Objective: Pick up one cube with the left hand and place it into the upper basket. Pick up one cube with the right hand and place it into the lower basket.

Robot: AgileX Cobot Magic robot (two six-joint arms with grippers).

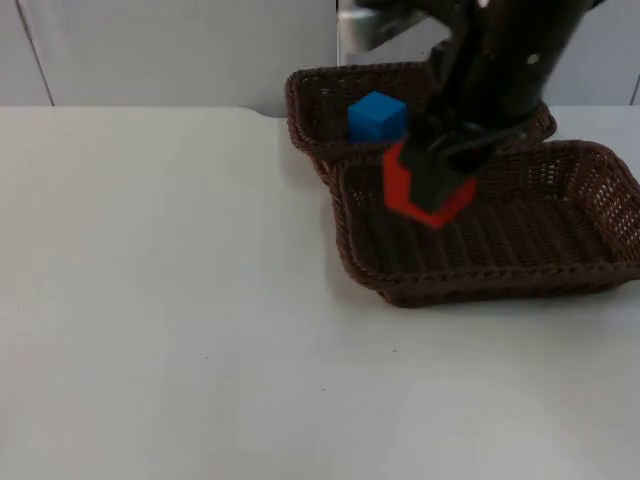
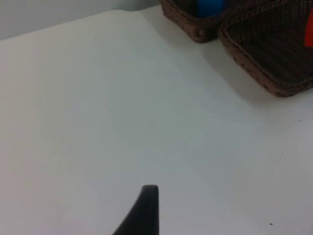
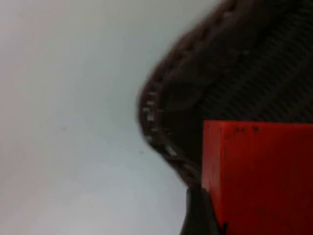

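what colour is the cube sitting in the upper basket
Blue; the cube in the upper basket is clearest in the top view.

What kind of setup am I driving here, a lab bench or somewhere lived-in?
Most likely a lab test bench: a bare white table top against a grey partition wall, with just two wicker baskets, the upper basket and the lower basket, and coloured cubes as props.

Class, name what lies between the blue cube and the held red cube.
In the top view, the woven rims where the upper basket and lower basket meet separate the blue cube from the red cube.
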